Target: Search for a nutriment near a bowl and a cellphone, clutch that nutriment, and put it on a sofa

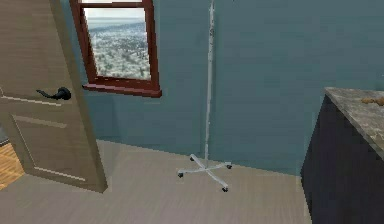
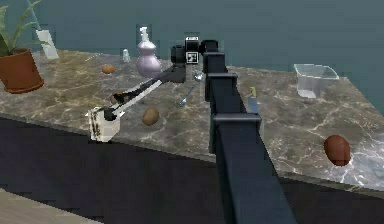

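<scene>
**Forward view.** Pale wooden door (image 1: 45, 110) w/ dark lever handle (image 1: 55, 94) at the view's left. Window (image 1: 118, 45) in a red-brown frame, set in a teal wall (image 1: 280, 70). White pole stand (image 1: 207, 110) on wheeled feet, on the floor (image 1: 140, 190) just before the wall. At the view's right, a dark-fronted worktop (image 1: 350, 100) w/ marbled top. A small brown thing (image 1: 374, 100) lies on it (too small to name).

**Arm side view.** Marbled worktop (image 2: 60, 95) along a teal wall. The dark arm (image 2: 235, 130) crosses the near edge approx. mid-length and reaches toward the far edge. The claw (image 2: 120, 98) points toward the left end, its tips by a white boxy object (image 2: 100, 122) lying near the near edge, so whether the claw grips anything cannot be told. A brown oval lump (image 2: 150, 116) (poss. the nutriment) lies on the worktop just beside that object, near the near edge. A second brown lump (image 2: 338, 150) lies at the near right corner, and a small brown lump (image 2: 107, 69) lies toward the far edge. Which lump is the one sought cannot be told. Also along the far edge:
- potted plant (image 2: 20, 65) at the left end
- pale lavender pump bottle near the middle
- clear open vessel (image 2: 316, 78) toward the right end
</scene>
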You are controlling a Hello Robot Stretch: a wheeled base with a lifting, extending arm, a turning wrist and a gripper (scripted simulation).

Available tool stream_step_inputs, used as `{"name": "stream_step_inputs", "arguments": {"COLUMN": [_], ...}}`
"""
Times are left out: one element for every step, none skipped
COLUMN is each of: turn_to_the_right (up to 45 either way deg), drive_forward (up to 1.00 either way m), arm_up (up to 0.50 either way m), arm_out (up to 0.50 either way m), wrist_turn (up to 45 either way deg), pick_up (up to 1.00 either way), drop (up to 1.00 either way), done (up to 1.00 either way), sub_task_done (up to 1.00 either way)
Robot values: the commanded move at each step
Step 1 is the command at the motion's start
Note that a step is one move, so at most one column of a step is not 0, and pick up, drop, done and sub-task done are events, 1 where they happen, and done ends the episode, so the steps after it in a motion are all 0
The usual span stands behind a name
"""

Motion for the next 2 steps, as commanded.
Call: {"name": "stream_step_inputs", "arguments": {"turn_to_the_right": [0.0, 0.0], "drive_forward": [0.0, 0.0], "arm_up": [0.0, 0.0], "arm_out": [0.0, -0.42], "wrist_turn": [-36.0, 0.0], "pick_up": [0.0, 0.0], "drop": [0.0, 0.0], "done": [0.0, 0.0], "sub_task_done": [0.0, 0.0]}}
